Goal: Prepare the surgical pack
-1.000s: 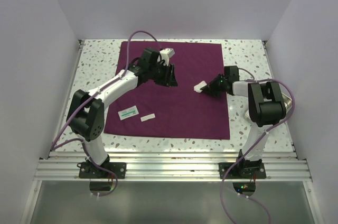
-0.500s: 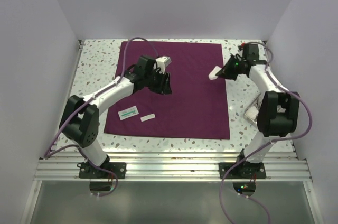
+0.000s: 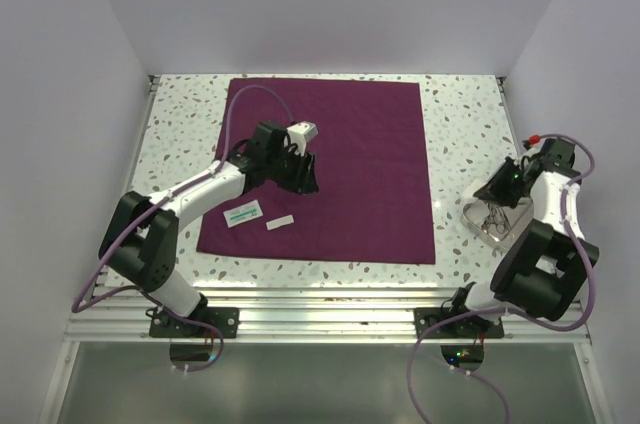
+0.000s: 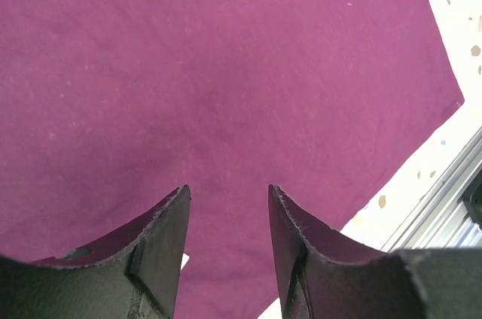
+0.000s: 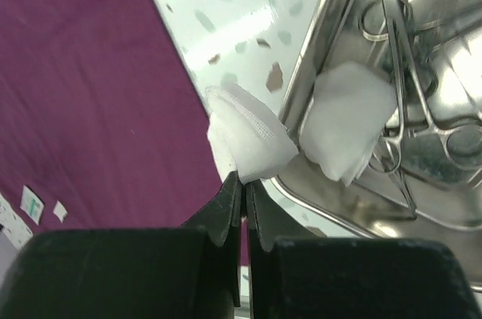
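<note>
The left gripper (image 4: 228,187) hangs with its jaws fairly wide and nothing between them. Under and ahead of them lies only the flat maroon cloth of the surgical pack (image 3: 370,164). The pack is spread on the speckled table (image 5: 226,25), and its edge shows off to the right of these jaws. A sliver of something white peeks out behind the left finger (image 4: 162,247), too cut off to name. The right gripper (image 5: 242,183) has its jaws pressed together on the lower corner of a white gauze square (image 5: 248,138), which stands out just past the tips. The square's far side seems to meet the rim of the steel tray (image 5: 354,202), but the wrist view does not settle whether they touch. Right of these jaws, inside the tray, a second gauze square (image 5: 348,120) lies partly over ring-handled steel instruments (image 5: 410,101). Their tips run out of frame and glare blurs how many there are. Left of these jaws the pack fills the view. Near its corner lie a small printed packet (image 3: 243,212) and a white strip (image 3: 281,221), both too small to read.
</note>
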Available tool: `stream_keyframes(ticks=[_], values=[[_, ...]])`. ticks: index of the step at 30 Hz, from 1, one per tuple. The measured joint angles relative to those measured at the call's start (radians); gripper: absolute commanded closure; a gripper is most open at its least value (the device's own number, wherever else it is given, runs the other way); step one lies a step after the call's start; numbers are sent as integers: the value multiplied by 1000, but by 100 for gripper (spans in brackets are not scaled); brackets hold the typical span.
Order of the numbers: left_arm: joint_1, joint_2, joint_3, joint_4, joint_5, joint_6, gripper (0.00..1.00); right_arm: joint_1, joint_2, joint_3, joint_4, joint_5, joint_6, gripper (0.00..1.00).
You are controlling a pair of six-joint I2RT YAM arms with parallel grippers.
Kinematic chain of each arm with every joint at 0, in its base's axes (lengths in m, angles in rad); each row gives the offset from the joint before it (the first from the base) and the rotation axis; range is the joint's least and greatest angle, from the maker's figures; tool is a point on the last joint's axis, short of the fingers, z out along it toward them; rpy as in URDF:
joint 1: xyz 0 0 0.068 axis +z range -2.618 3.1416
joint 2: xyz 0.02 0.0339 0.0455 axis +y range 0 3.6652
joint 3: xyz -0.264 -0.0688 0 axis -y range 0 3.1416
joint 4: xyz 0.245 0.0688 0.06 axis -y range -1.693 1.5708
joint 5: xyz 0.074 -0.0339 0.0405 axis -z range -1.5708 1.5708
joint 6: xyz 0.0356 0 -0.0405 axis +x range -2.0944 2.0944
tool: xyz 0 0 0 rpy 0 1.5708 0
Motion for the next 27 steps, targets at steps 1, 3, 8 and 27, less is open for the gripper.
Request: stream_keyframes(ticks=[1,3,8,27], values=[[0,0,-3,0,2,2,50,-2,0,-21,-10,0,-16,100],[0,-2,-6,3,5,5,50,-13,1,-47,-32,1,-37,100],[0,-22,-13,5,9,9,50,-55,19,-59,-44,1,-59,100],[23,-35,-18,6,28,9,50,-80,155,-89,-18,31,-85,100]])
